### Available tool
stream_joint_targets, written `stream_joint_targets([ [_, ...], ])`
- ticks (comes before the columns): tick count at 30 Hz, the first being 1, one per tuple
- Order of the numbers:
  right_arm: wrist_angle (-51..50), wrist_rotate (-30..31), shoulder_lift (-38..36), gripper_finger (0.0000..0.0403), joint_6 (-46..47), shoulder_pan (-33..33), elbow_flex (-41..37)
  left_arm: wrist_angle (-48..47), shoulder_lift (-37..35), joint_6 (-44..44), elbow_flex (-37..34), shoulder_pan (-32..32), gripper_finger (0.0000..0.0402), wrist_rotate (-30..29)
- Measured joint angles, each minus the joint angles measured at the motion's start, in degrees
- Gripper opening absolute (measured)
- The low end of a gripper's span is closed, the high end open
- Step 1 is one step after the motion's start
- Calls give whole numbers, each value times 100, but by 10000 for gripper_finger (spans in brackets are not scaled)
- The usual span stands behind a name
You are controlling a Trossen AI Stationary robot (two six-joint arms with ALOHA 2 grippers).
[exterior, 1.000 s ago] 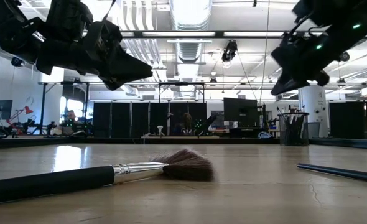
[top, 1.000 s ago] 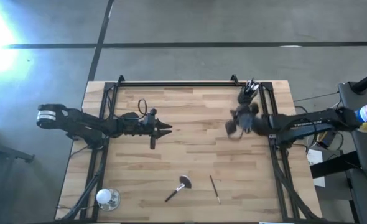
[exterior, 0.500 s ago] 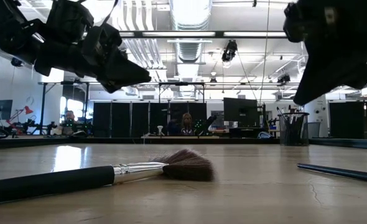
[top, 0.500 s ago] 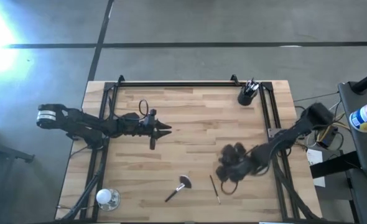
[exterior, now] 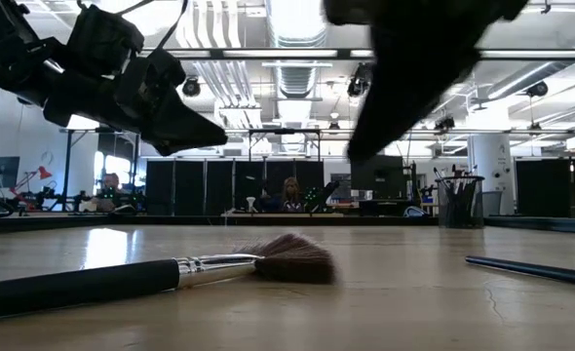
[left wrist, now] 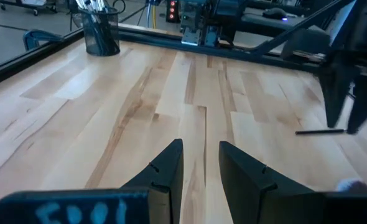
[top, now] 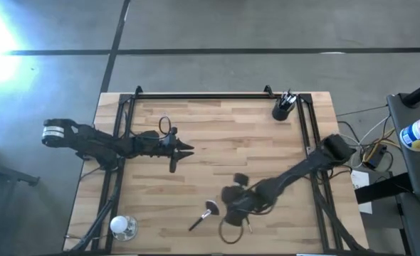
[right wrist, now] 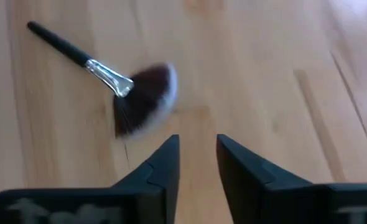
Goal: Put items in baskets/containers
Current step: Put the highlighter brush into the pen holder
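Note:
A fan brush (top: 204,215) with a dark handle and a wide head (right wrist: 143,99) lies flat on the wooden table near its front edge. A thin dark brush (top: 246,219) lies to its right, partly under my right arm. The dark round cup (top: 282,110) stands at the far right corner with several brushes upright in it. My right gripper (top: 226,206) hovers just right of the fan head with its fingers (right wrist: 197,140) close together and empty. My left gripper (top: 187,148) waits above the table's middle left, its fingers (left wrist: 200,144) close together and empty.
A clear rounded glass object (top: 123,226) stands at the near left corner. A black metal frame (top: 203,94) runs along the far edge and both sides. Bare wood lies between the two grippers. A cable loop (top: 230,232) hangs below my right wrist.
My right gripper has swept from beside the cup at the far right toward the near edge and leftward, ending beside the fan brush's head. The brushes on the table have not moved.

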Motion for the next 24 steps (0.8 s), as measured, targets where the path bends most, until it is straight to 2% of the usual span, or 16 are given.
stream_joint_targets([
  [3,124,-485,426,121,-889,-250,446,-69,0,-2,-6,0,97,8],
  [6,281,-1246,825,145,-1772,-438,799,-106,0,0,-10,2,97,31],
  [9,263,-1690,1177,164,-2333,-526,1166,-165,0,4,-20,2,97,34],
  [13,66,-1780,1572,182,-2918,-553,1545,-172,0,7,-36,2,97,36],
  [17,-107,-1734,1810,183,-3237,-566,1696,-221,0,0,-49,2,97,37],
  [21,-169,-1770,1871,164,-3291,-587,1700,-292,0,-31,-50,2,97,39],
  [24,-236,-1775,1874,135,-3362,-601,1682,-326,0,-185,-50,7,97,55],
])
